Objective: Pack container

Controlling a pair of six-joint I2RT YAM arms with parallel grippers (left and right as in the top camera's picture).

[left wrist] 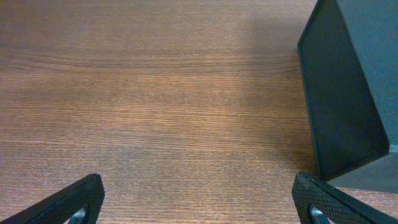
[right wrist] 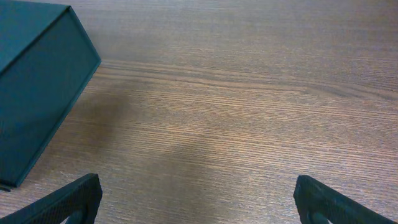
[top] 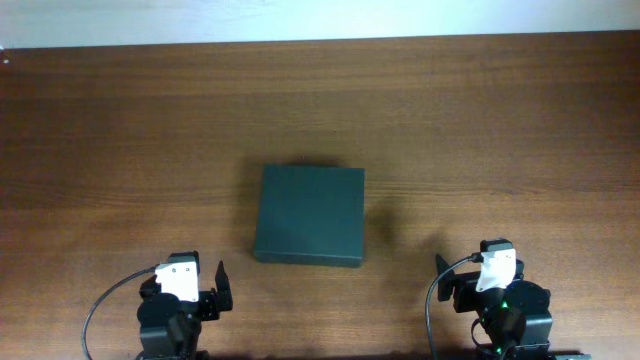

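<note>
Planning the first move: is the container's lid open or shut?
Shut: the container shows one flat, unbroken dark top, no raised flap, no interior visible.

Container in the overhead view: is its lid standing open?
No, the container lies shut, its top a flat, unbroken dark surface.

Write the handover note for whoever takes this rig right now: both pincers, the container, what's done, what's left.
Left pincer: open, empty, low over the table, container just to its right, not touching.
Right pincer: open, empty, container to its left, not touching.
Container: shut, lying flat mid-table, ahead of and between the two arms.
Done: nothing that shows; what is inside cannot be seen.
Left: open the container, pack it and close it. No items to pack are in any view, so find them first.
</note>
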